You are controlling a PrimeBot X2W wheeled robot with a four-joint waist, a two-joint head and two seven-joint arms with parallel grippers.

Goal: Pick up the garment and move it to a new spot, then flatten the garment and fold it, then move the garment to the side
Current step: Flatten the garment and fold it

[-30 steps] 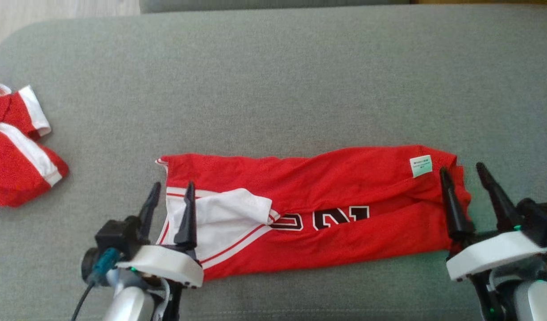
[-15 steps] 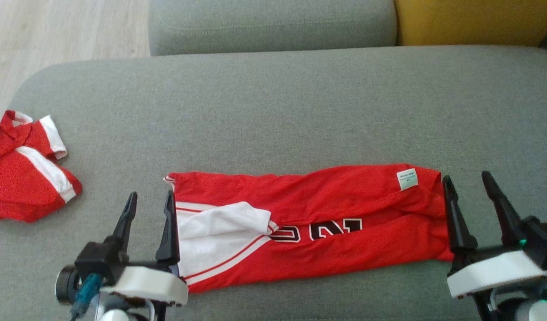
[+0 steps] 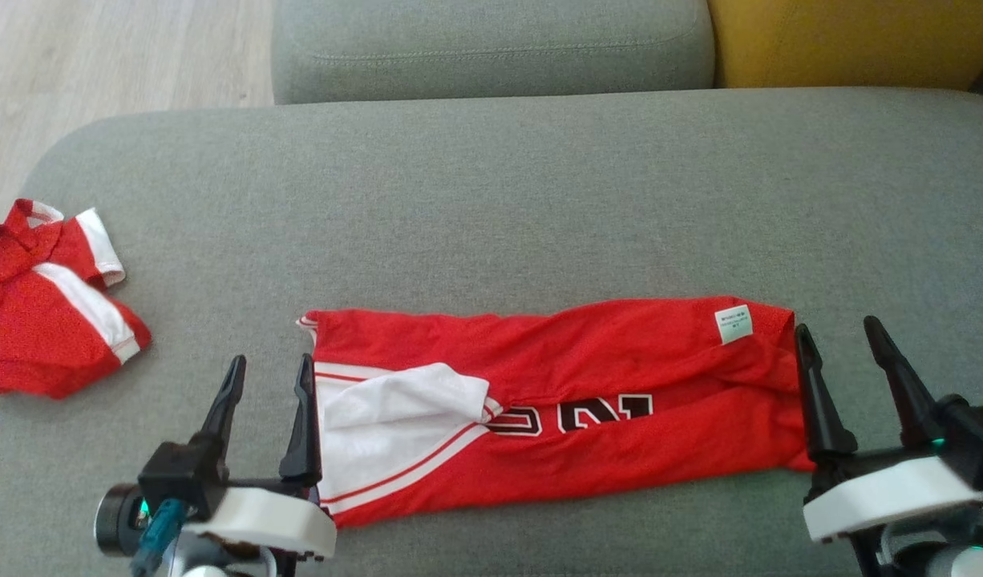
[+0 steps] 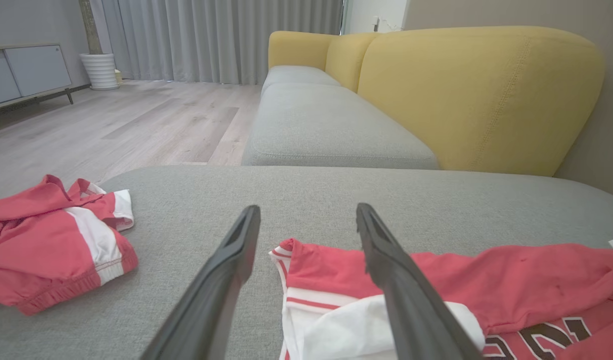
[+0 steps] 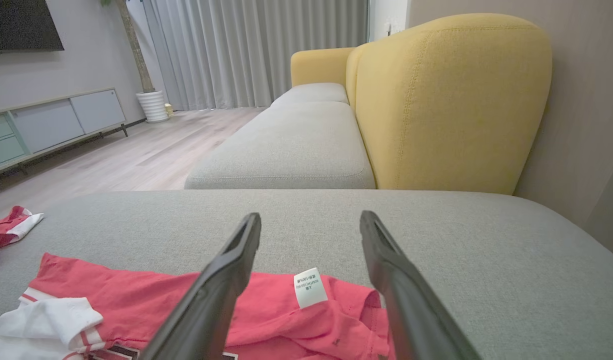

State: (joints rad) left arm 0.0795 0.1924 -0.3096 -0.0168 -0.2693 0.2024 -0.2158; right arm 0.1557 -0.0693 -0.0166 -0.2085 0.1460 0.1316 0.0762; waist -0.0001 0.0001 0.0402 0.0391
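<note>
Soft, even daylight, probably from the curtains (image 5: 256, 50) far ahead of the jaws. Faint, soft-edged shadows on the cushion (image 3: 491, 200) close under the jaws. Slightly soft, grainy head view. Sharper wrist views ahead of the jaws, blurred at the finger bases, wide-angle stretch toward the edges. Washed-out pink rendering of the red garment (image 4: 486, 270) there.

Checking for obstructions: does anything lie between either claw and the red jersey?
Nothing visible does. The left claw is open beside the white-trimmed end of the jersey, the right claw open beside its tagged end. The second red garment lies apart, leftward on the cushion.
</note>
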